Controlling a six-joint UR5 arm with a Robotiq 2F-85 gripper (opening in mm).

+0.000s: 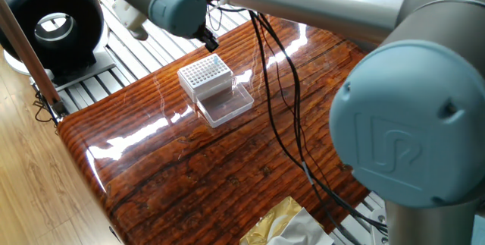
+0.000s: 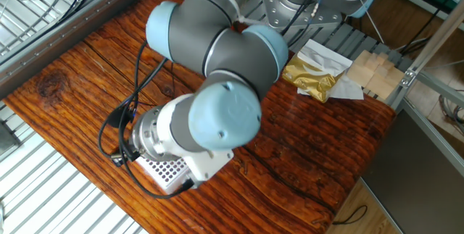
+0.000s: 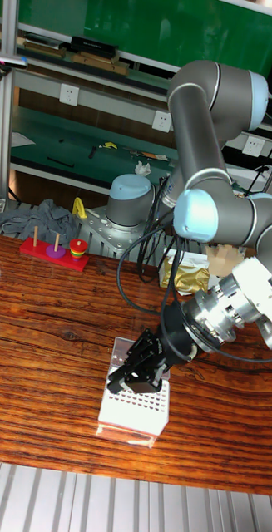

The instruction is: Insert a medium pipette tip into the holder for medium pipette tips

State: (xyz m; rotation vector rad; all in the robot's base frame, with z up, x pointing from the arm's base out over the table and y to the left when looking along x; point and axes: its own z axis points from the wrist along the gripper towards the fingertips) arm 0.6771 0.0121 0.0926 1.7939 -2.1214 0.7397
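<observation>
Holder for medium pipette tips [image 1: 205,76] is what your gripper [image 3: 129,371] hangs over: in the tall fixed view you see the black fingers angled down at the far edge of its white grid, though you cannot tell there whether they touch it or whether they are spread or pinched on anything, and no tip can be made out between them. From one fixed view only a dark end of the tool shows just above the box's far corner, the rest hidden behind the arm's blue-capped joint [image 1: 176,8]. From the other fixed view the wrist covers most of the box, leaving a patch of the perforated top visible beneath it. You find the box near the edge of the glossy wooden table [image 1: 197,169], its clear hinged lid [image 1: 225,107] lying open flat beside it. Black cables [image 1: 282,86] loop down from the arm across the tabletop. Farther off, a crumpled gold foil bag [image 2: 310,79] lies near the arm's base, and a red peg toy [image 3: 55,249] sits at the back of the table
</observation>
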